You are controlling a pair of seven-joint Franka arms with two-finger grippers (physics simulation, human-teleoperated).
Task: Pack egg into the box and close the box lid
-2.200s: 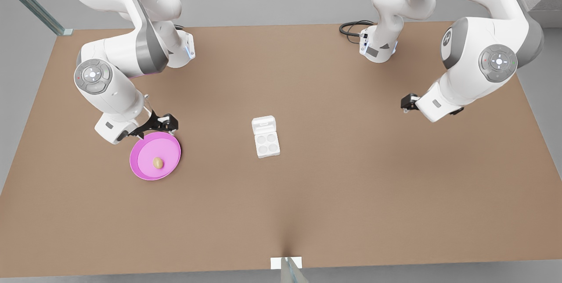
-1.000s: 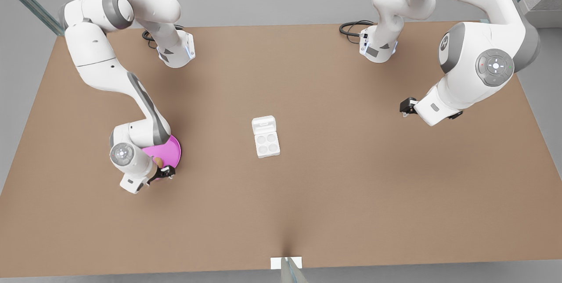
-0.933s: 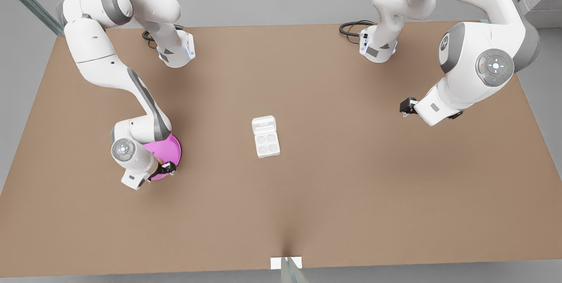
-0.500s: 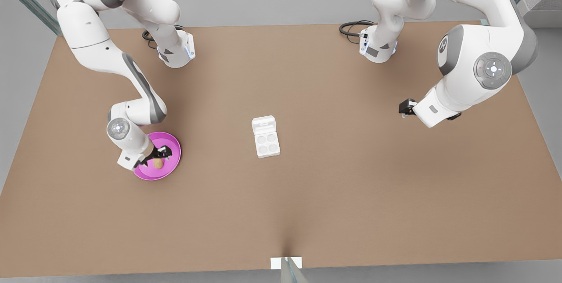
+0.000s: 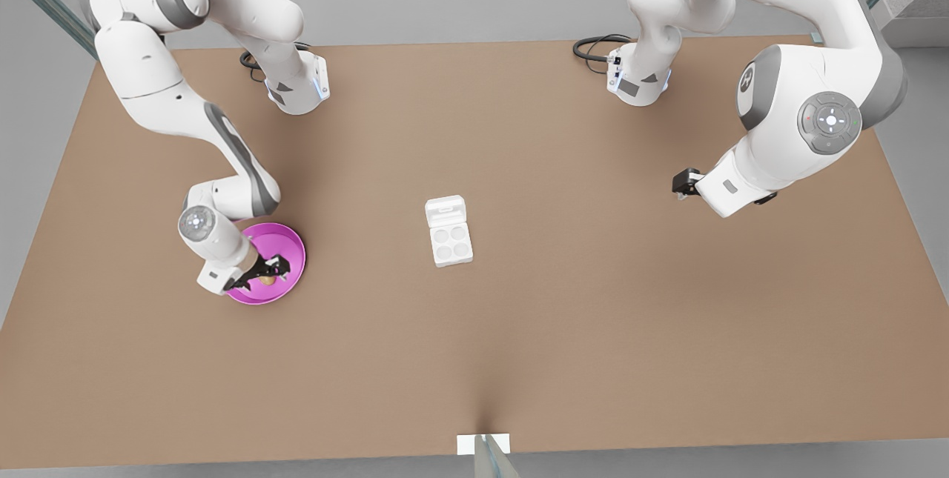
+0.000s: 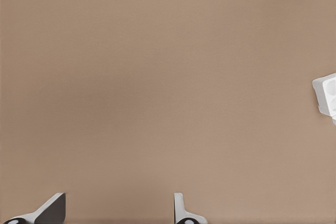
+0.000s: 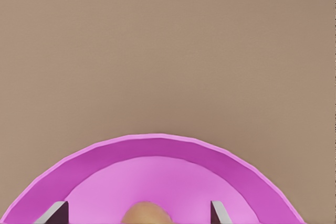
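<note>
A bare brown counter (image 5: 563, 315); on the pink plate (image 7: 252, 182), the egg (image 7: 148, 212) sits between the right hand's (image 7: 139, 211) wide fingers; smooth, fragile, so grip its middle gently; the left hand (image 6: 118, 211) waits open, far from the plate.

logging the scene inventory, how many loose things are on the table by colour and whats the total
pink: 1, the plate
tan-brown: 1, the egg on the plate, between the open fingers of the right gripper
white: 1, the box with its box lid lying open
total: 3
The left gripper waits open over bare table.
</note>
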